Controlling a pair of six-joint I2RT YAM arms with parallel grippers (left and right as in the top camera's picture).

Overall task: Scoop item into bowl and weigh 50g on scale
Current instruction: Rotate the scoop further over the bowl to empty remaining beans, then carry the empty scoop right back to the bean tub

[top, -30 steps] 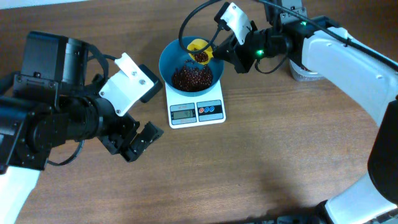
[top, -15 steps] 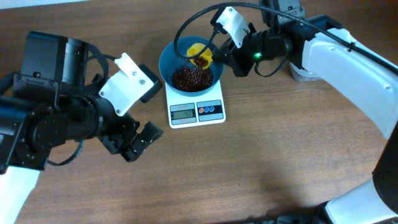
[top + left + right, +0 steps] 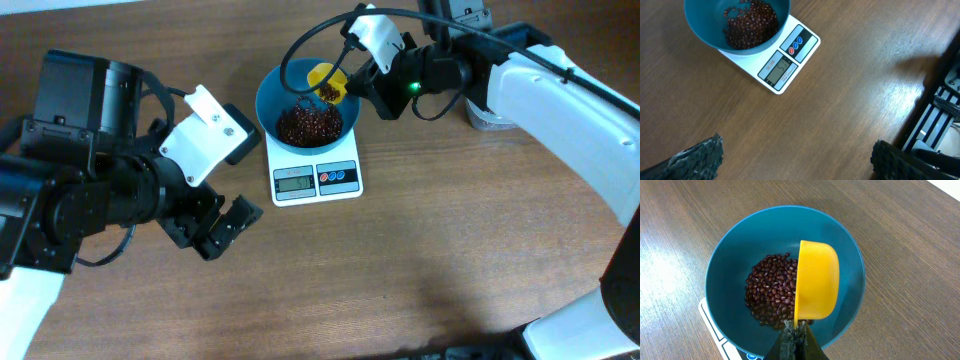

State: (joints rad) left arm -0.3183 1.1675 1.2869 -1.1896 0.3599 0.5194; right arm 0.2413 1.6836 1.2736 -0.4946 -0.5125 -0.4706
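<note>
Above bowl [image 3: 740,245], right end effector [image 3: 796,339] holds scoop [image 3: 816,280] tipped.

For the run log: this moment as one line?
right tool: shut on scoop, tipped over bowl | left tool: open, empty | beans: in bowl on scale

scale [image 3: 709,324]: in the right wrist view mostly buried under the bowl [image 3: 735,245], only a corner pokes out
display [image 3: 295,182]: digits too tiny to read from overhead
tub [image 3: 488,118]: mostly tucked behind the right arm [image 3: 560,95]
scoop [image 3: 816,280] handle: swallowed by the right pincer [image 3: 794,338], can't see it
</note>
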